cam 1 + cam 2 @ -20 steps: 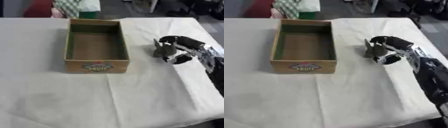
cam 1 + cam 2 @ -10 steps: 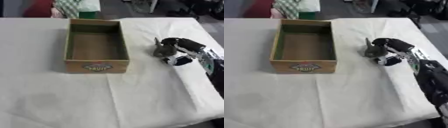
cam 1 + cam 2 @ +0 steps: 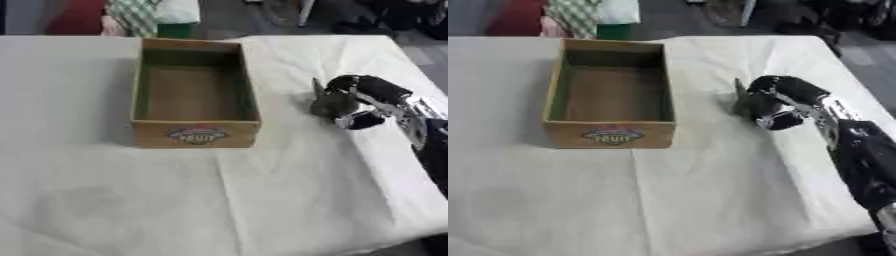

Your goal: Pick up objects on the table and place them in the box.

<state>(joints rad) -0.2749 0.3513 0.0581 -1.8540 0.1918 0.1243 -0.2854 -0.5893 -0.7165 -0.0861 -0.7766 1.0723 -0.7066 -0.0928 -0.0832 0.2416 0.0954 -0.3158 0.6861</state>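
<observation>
An open cardboard box with a fruit label on its front stands left of centre on the white cloth; its inside looks bare. To its right my right hand comes in from the right edge, fingers curled round a small dark grey object with a thin upright part. The object sits low, at or just above the cloth, a short way from the box's right wall. My left hand shows in neither view.
The white tablecloth covers the table, with a crease line below the box. Beyond the far edge are a green checked cloth and dark shapes at the upper right.
My right hand's fingers have curled further round the dark object and the hand has shifted slightly. The box has not moved.
</observation>
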